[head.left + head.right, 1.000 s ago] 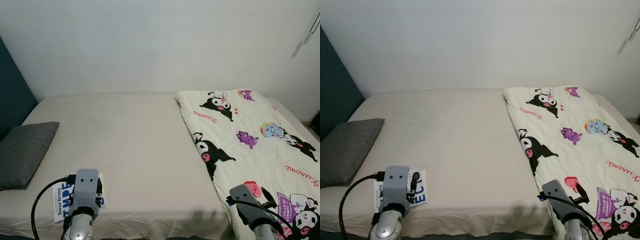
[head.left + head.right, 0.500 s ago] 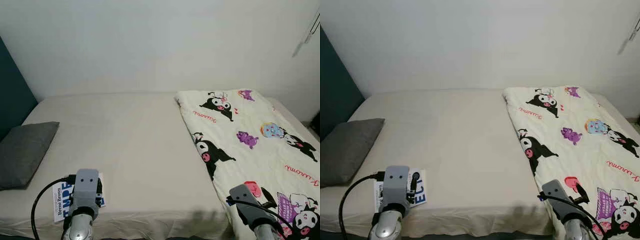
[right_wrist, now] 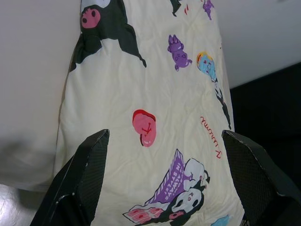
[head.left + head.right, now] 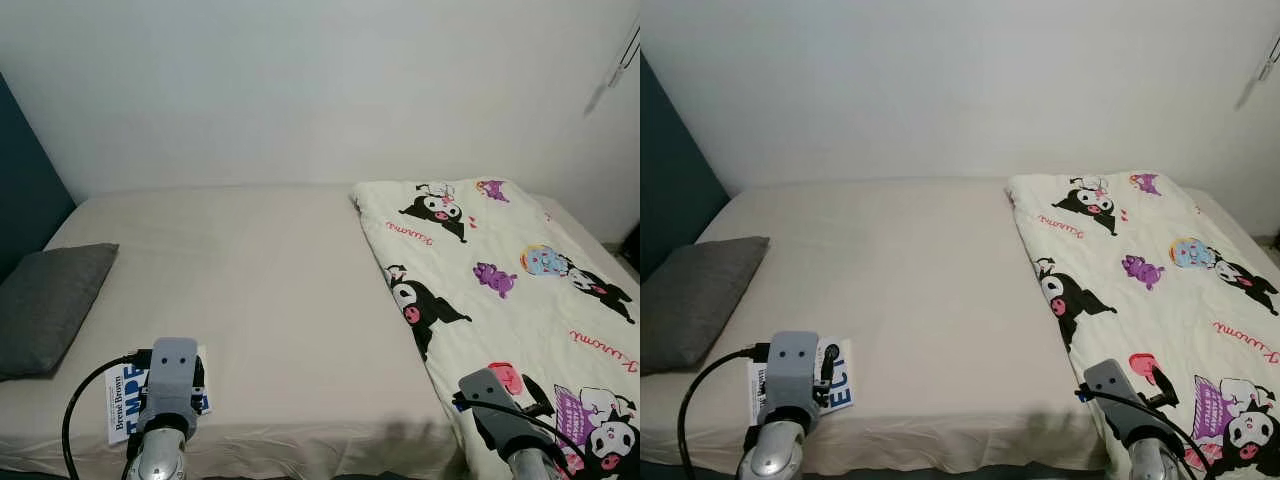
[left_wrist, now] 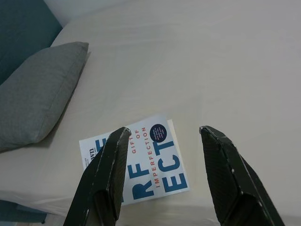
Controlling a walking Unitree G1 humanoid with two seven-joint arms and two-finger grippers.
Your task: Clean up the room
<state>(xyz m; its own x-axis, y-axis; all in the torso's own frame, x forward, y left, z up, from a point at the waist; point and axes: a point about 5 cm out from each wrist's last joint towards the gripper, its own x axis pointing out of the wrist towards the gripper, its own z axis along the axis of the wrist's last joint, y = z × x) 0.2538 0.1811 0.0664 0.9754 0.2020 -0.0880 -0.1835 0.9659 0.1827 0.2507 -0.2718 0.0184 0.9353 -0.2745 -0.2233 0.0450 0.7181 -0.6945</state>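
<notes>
Book [image 5: 141, 162] is the loose thing here, lying flat on the bed [image 4: 270, 290] near its front edge, on the robot's left side, just beside the grey pillow [image 4: 45, 305] but apart from it. The left gripper [image 5: 162, 136] hangs right over it with fingers spread wide and nothing between them; in the wrist view one finger crosses the cover and the other stands past the book's outer edge. The book lies just ahead of and below those fingers, its long axis running roughly across the line of the gripper, so I'd say the left arm is plainly the one to take it, reaching forward and down. The right gripper [image 3: 164, 141] is well apart, held over the cartoon blanket [image 4: 500, 290] on the bed's right side, likewise wide open and empty.
</notes>
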